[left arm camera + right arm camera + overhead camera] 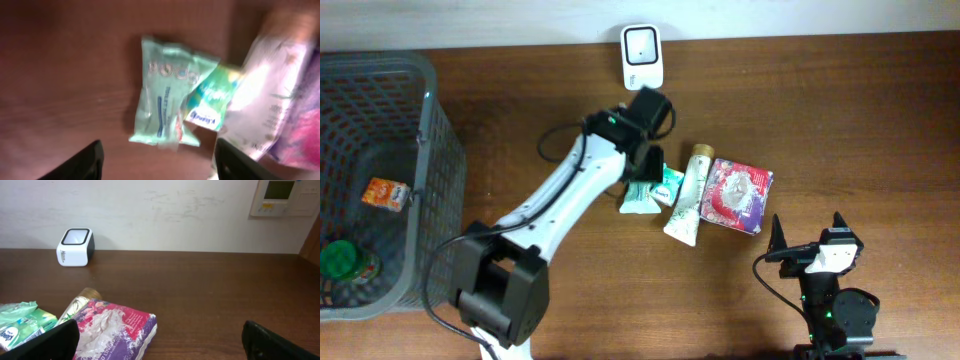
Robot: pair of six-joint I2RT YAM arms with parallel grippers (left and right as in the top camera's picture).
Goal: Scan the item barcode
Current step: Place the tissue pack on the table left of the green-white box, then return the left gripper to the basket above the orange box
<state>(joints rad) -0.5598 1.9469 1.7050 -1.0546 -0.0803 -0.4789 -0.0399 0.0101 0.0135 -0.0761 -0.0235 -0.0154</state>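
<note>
Mint-green packet flat on wooden table, touching a smaller green pack, with tube and pink bag alongside. Directly above: left gripper, fingers spread, empty. Right gripper wide too, empty, well apart. White scanner by the back edge.

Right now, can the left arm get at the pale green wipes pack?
Probably yes. The left pincer hangs open right above the wipes pack, with nothing between them. Only a smaller packet lies against one edge.
</note>
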